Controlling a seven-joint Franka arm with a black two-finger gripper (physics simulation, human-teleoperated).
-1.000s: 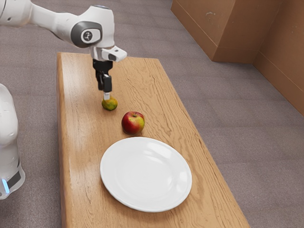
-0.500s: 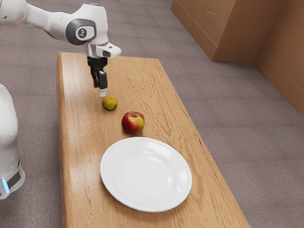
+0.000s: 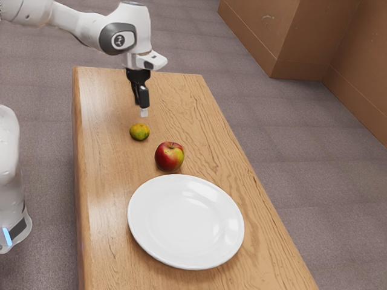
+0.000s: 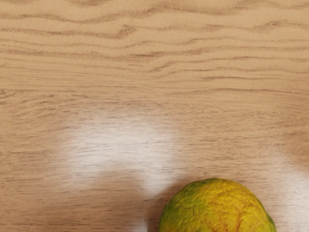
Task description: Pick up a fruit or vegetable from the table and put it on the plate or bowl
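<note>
Our claw (image 3: 144, 111), open or closed we cannot tell, hangs empty over the table (image 3: 97, 181) just beyond the orange (image 3: 139, 132), probably poised to descend on it.

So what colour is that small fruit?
The small fruit is yellow-orange mottled green, clearest in wrist view.

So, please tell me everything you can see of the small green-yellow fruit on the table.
The small fruit is roundish, with rough, wrinkled peel, yellow-orange mottled with green, like a citrus. It looks whole and rests on the wooden table, touching nothing else. The red apple lies apart from it, roughly between it and the plate. The gripper hangs above it without contact.
</note>
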